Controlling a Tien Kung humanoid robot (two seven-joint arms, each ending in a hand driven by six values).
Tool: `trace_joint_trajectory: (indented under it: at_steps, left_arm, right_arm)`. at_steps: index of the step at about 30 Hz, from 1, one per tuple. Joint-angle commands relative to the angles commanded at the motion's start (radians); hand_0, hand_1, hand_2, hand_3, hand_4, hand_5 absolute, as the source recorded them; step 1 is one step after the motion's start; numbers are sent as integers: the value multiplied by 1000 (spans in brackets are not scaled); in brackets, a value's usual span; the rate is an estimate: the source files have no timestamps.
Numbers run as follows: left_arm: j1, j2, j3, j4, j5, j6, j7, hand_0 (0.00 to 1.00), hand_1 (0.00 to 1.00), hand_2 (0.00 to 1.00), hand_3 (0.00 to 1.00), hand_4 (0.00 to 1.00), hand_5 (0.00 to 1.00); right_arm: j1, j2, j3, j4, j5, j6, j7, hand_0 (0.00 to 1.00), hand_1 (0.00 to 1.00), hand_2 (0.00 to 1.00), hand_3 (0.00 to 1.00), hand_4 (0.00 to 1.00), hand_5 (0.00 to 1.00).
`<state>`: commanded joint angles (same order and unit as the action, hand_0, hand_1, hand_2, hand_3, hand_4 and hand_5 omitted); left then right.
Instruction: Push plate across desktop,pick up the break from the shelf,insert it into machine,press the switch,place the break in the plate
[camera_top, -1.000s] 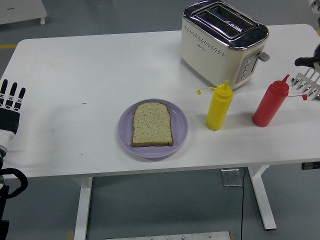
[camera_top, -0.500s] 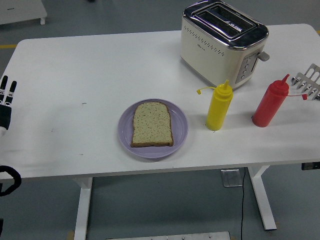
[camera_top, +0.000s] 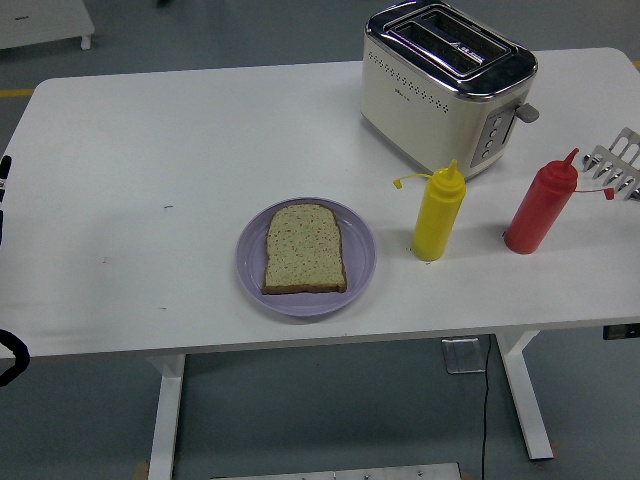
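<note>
The white counter (camera_top: 150, 150) lies bare across its left third and along the far edge left of the toaster; the widest open stretch runs from the left edge to the plate. One lilac plate (camera_top: 306, 257) sits near the front edge, a little left of centre, and one slice of bread (camera_top: 305, 249) lies flat in it. One cream and chrome toaster (camera_top: 447, 87) stands at the far right, close to the back edge, both slots empty. Two squeeze bottles stand in front of it: one yellow bottle (camera_top: 438, 215) just right of the plate, one red bottle (camera_top: 541, 206) further right. One metal rack (camera_top: 618, 164) is cut by the right edge. Only a sliver of the left hand (camera_top: 4, 172) shows at the left edge; I cannot tell whether it is open or closed.
</note>
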<state>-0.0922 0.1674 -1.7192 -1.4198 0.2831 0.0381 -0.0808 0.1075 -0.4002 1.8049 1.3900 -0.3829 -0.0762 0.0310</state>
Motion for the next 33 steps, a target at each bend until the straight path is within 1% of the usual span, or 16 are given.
trace_joint_trajectory:
  at_steps: [4,11,20,33]
  left_arm:
    - [3,0,1,0,2,0,1,827,866,928,809,620,998]
    - [15,5,11,8,6,-5,9,824,866,926,809,620,998]
    - [27,9,13,10,9,-7,12,825,866,926,808,621,998]
    - [22,9,6,10,4,-19,17,822,858,915,806,621,998]
  right_arm:
    - [-27,12,12,1,-4,15,-8,847,798,783,778,522,586]
    - [-42,29,19,9,-19,35,-15,843,796,781,772,522,587]
    - [-53,35,21,15,-23,38,-15,841,793,776,760,521,573]
    - [-43,42,25,11,-27,40,-16,835,788,772,753,521,567]
